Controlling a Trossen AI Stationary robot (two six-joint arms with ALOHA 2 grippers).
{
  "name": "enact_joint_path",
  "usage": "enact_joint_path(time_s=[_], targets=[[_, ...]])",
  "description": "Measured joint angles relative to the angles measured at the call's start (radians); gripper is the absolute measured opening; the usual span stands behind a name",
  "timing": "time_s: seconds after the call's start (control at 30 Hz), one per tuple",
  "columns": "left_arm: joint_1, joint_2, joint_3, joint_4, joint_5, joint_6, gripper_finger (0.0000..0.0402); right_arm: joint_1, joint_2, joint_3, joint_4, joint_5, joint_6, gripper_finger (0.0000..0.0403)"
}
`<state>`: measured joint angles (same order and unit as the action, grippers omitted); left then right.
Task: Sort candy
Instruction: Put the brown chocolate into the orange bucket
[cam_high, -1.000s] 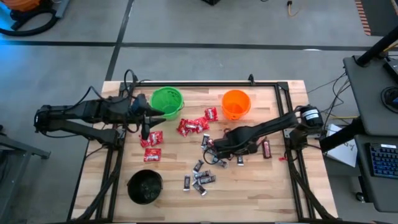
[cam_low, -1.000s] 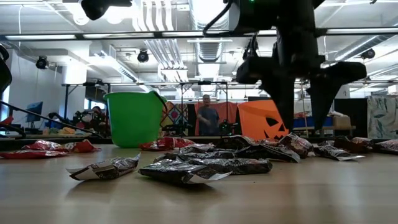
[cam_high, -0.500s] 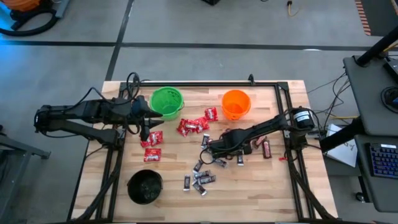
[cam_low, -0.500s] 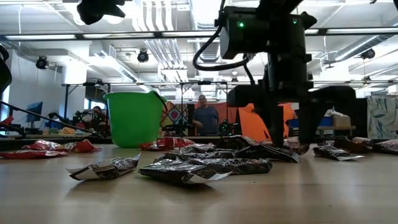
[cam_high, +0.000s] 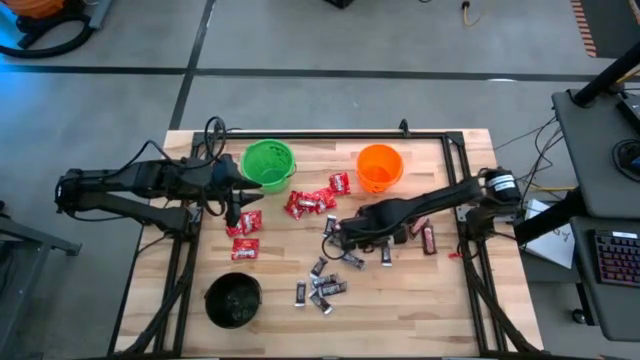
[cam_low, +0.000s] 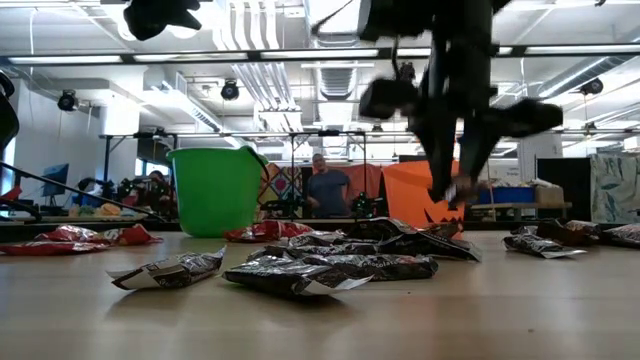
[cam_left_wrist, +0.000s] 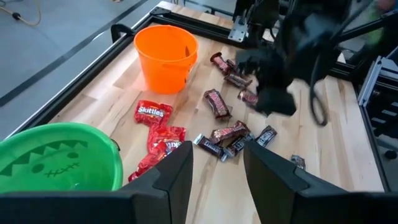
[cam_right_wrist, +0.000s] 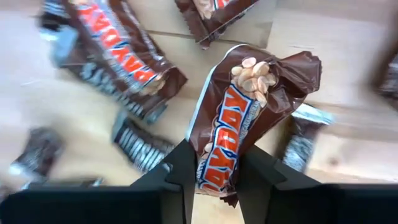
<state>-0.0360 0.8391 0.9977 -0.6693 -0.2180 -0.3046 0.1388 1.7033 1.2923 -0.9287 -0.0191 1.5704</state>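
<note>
My right gripper (cam_right_wrist: 214, 177) is pinching a brown Payday bar (cam_right_wrist: 239, 134) between its two fingers, the wrapper standing up out of the grip with the peanut picture at its far end. From above, that gripper (cam_high: 345, 236) sits just below and left of the orange bucket (cam_high: 380, 167), over the middle of the wooden table (cam_high: 420, 300). In the level view the gripper (cam_low: 447, 190) hangs clear of the tabletop, in front of the orange bucket (cam_low: 420, 195).

Under the held bar, more candy lies flat on the wood: another Payday bar (cam_right_wrist: 121, 50) and a small dark silver-lettered bar (cam_right_wrist: 142, 147) beside it.

My left gripper (cam_left_wrist: 214, 162) has its fingers spread apart with nothing between them. It hovers beside the green bucket (cam_high: 268, 164), far to the left of the orange bucket, above a few red packets (cam_high: 246, 222).

Between the two buckets, just left of the orange one, sits a cluster of red packets (cam_high: 310, 202); the left wrist view shows one red Skittles packet (cam_left_wrist: 153, 112) close to the orange bucket (cam_left_wrist: 165, 56). Dark bars (cam_high: 322, 287) are scattered below the orange bucket, toward the table's near edge, and more brown bars lie below and to the right of it. A black bucket (cam_high: 233, 299) stands far down-left from the orange one.
</note>
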Motion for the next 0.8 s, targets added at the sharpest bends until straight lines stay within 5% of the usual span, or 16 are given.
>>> enact_joint_path(time_s=[0.37, 0.8], targets=[[0.0, 0.037, 0.0, 0.007, 0.0, -0.054, 0.0127, -0.14, -0.188, 0.096, -0.036, 0.223, -0.333, 0.0071], [0.0, 0.115, 0.0, 0.058, -0.009, -0.262, 0.0127, -0.536, -0.251, 0.092, -0.084, 0.221, -0.735, 0.0075]])
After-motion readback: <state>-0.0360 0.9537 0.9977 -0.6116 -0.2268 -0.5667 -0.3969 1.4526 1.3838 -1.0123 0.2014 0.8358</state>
